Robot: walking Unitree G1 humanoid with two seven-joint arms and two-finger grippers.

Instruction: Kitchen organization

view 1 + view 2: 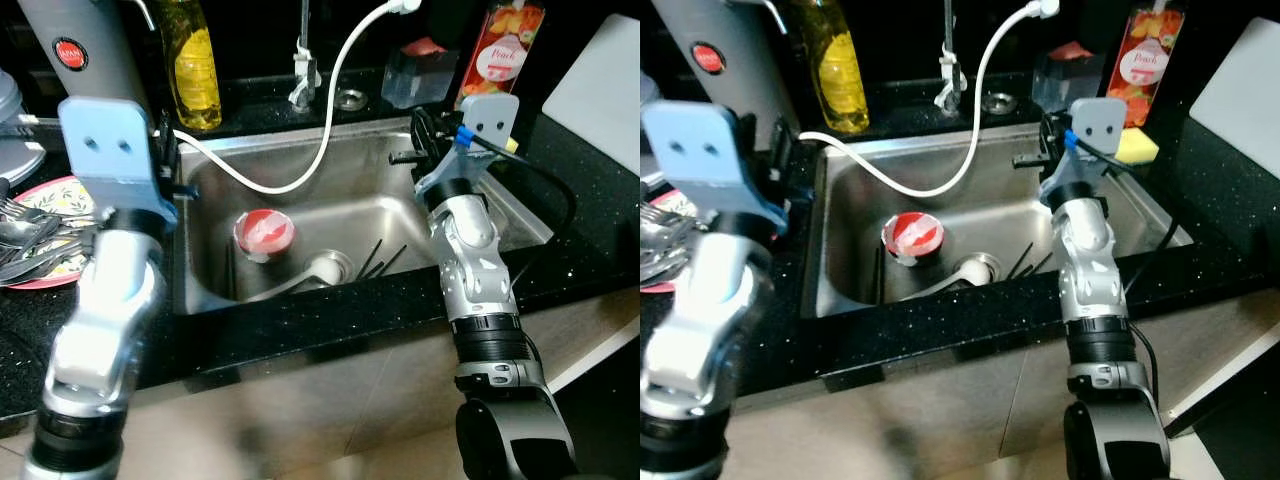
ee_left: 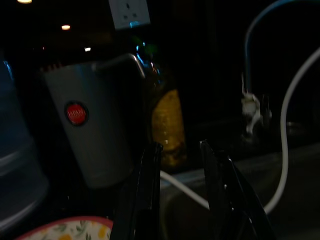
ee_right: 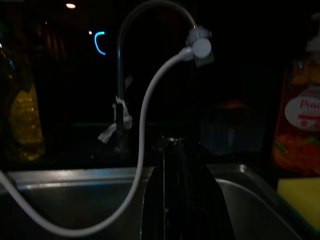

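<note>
Left eye view: black worktop [image 1: 300,325] w/ steel sink [image 1: 400,215] at centre. Sink holds red-white cup [image 1: 264,234] upright nr drain, plus dark chopsticks [image 1: 382,260]; white hose [image 1: 330,110] droops in. Floral plate [image 1: 60,195] w/ cutlery [image 1: 25,235] sits on worktop, robot's left. Judging: organizing barely begun, nothing gripped, sink items + plate left.
L wrist view adds grey jug [image 2: 92,130] beside oil bottle [image 2: 167,125]; left pincer [image 2: 180,150] released, above plate edge.
R wrist view: right pincer [image 3: 175,147] clenched, empty, over sink's right side; peach bottle [image 3: 300,125], yellow sponge [image 3: 300,197] nearby.
</note>
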